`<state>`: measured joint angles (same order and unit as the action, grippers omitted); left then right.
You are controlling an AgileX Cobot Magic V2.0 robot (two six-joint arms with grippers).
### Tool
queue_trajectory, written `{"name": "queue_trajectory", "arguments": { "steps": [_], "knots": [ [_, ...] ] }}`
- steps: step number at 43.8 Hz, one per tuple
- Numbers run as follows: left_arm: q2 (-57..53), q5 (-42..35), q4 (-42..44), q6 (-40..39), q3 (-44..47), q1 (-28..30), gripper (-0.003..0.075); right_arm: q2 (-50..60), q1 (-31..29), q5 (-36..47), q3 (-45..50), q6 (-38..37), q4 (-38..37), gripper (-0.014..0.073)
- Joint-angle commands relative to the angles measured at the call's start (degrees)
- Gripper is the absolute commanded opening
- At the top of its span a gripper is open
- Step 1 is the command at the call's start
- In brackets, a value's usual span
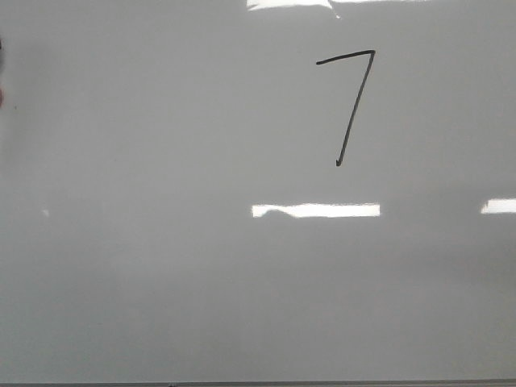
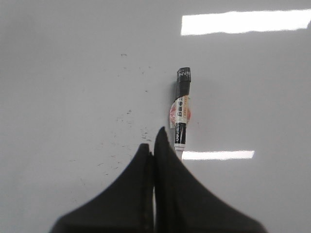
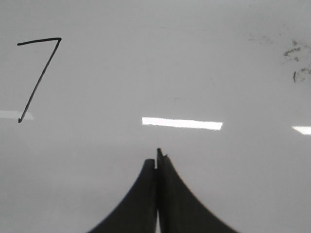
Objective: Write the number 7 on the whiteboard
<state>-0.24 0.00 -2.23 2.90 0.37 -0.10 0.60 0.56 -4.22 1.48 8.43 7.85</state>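
A: Number 7 (image 1: 352,101) already drawn on the whiteboard (image 1: 161,266), somewhat right of centre in the front view; short rising bar, long slanted downstroke, clean and closed at the corner.

B: Agreed. Looks like the writing step done, by judgement. Only putting away or retreating left, if anything.

A: Left pincer (image 2: 154,145) closed, fingers pressed together, holding nothing. Marker (image 2: 181,114) lying on the whiteboard just beyond the fingertips, cap end pointing away, near end partly hidden behind one finger.

B: Touching the finger or only behind it?

A: Cannot tell from that angle.

B: Right pincer (image 3: 157,158)?

A: Also closed and empty, hovering over bare board, well apart from the figure, seen off to one side in that wrist view.

B: Next move, then?

A: Probably none needed on the figure; any further stroke risks spoiling it. Best kept clear of the fresh ink.

B: Any readable writing?

A: Label on the marker barrel, small characters, too blurred to read. Faint dark smudges (image 3: 296,60) on the board, no letters.
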Motion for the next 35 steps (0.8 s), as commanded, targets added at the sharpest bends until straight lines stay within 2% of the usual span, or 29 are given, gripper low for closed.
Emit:
{"name": "queue_trajectory", "arguments": {
  "steps": [1, 14, 17, 25, 35],
  "knots": [
    [-0.89, -4.54, 0.06, 0.01, 0.17, 0.04, -0.002, 1.08, -0.35, 5.78, -0.25, 0.47, 0.12, -0.0069],
    [-0.89, -4.54, 0.06, 0.01, 0.17, 0.04, -0.002, 1.08, -0.35, 8.59, -0.18, 0.18, 0.12, -0.0069],
    [-0.89, -4.54, 0.06, 0.01, 0.17, 0.04, -0.002, 1.08, -0.35, 9.76, -0.18, -2.77, -0.81, -0.0069],
    [-0.89, -4.54, 0.06, 0.01, 0.17, 0.04, -0.002, 1.08, -0.4, 10.82, -0.18, -12.2, -9.05, -0.0069],
    [-0.89, -4.54, 0.06, 0.01, 0.17, 0.04, -0.002, 1.08, -0.4, 10.44, -0.18, -12.21, -9.0, -0.0069]
  ]
}}
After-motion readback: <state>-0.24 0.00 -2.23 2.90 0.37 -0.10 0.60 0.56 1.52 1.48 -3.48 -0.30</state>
